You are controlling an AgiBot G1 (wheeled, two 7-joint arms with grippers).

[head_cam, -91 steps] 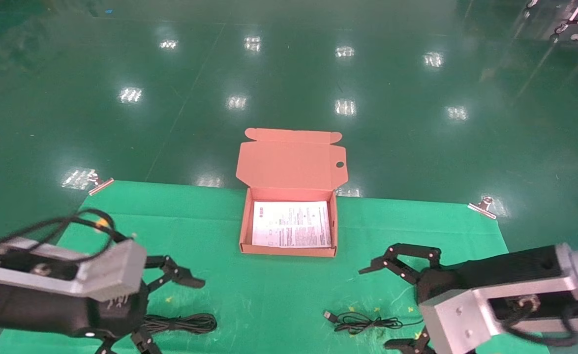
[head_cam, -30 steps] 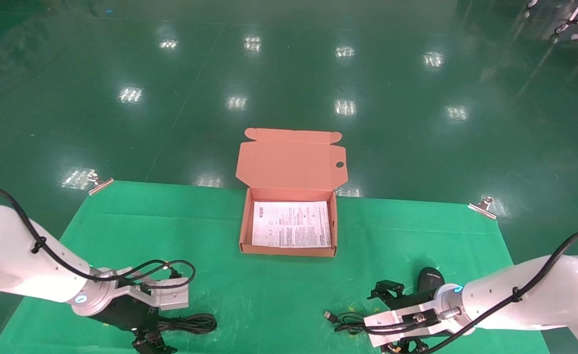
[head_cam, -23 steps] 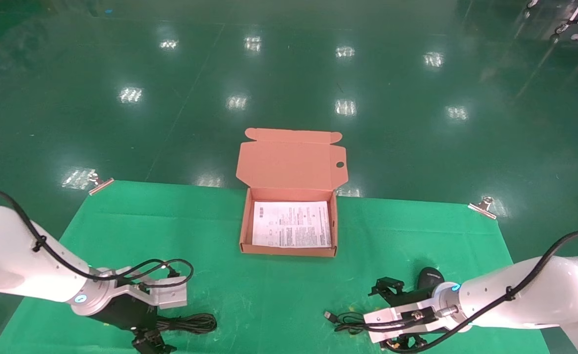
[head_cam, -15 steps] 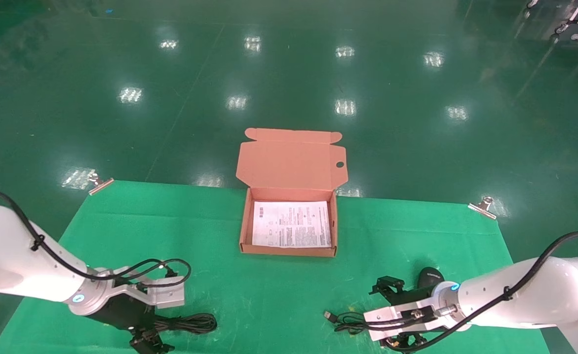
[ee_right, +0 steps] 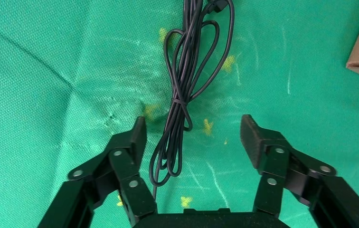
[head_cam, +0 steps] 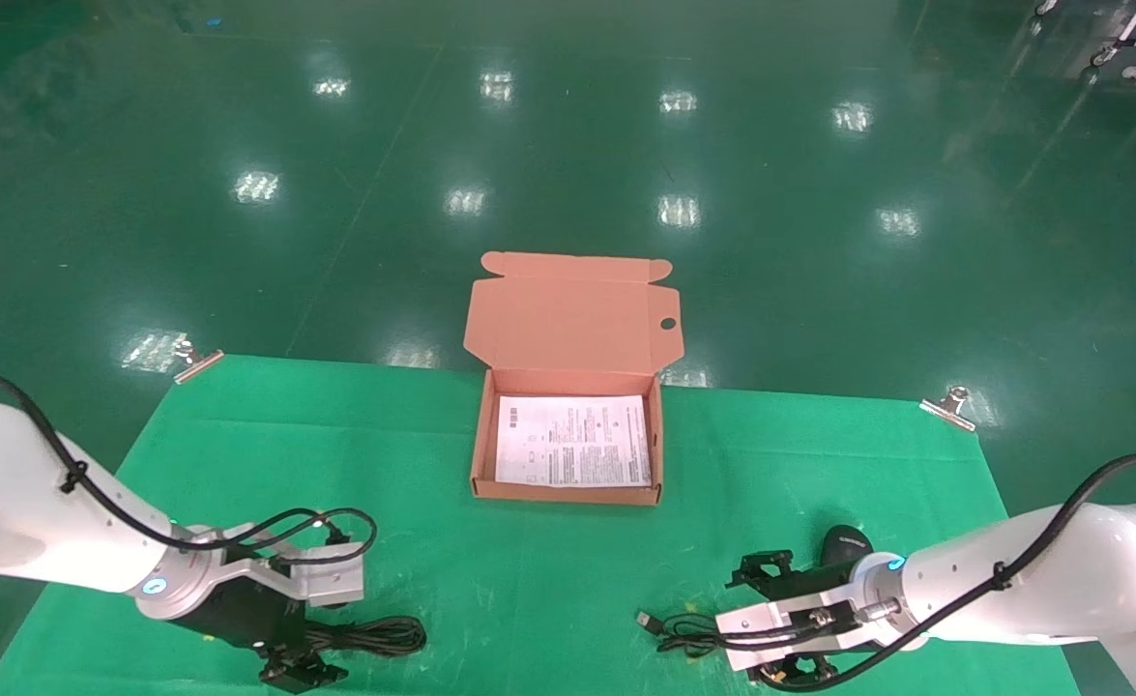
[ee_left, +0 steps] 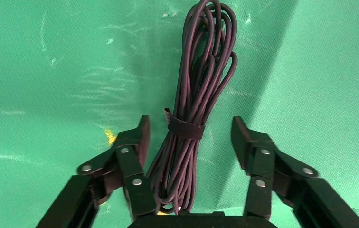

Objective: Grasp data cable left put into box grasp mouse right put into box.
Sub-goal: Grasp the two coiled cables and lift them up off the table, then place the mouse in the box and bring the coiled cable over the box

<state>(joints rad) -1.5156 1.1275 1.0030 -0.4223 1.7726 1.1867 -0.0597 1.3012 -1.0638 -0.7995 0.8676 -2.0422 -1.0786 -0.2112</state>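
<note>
Black data cable (ee_left: 192, 114): long, narrow bundle of smooth, round cord, folded into many loops and cinched near the middle by a dark fabric strap (ee_left: 185, 129). Lying flat on the green cloth (head_cam: 529, 590) at the near left, well apart from the box (head_cam: 568, 488). Left gripper (ee_left: 190, 137) low over the bundle, black metal fingers (ee_left: 135, 142) spread wide on either side of it, not touching in the left wrist view.

Small black oval mouse (head_cam: 843, 546), glossy, at the near right, partly hidden behind the right arm. Thin black cord (ee_right: 182, 95) gathered in loose loops and pinched at one spot by a tie, ending in a USB plug (head_cam: 647, 621) toward the middle of the cloth. Right gripper (ee_right: 193, 137) just above the cord, fingers spread wide and astride the loops, holding nothing.

Flat orange-salmon cardboard box at the far middle of the cloth, matte, with low walls. Hinged lid (head_cam: 572, 314) standing open at the far side, with rounded tabs and a round hole near its right edge. White printed sheet (head_cam: 574, 441) flat inside.

Cloth woven, finely textured, marked with pale scuffs and yellow flecks; metal clips (head_cam: 949, 403) at the far corners. Glossy dark green floor (head_cam: 568, 145) beyond.
</note>
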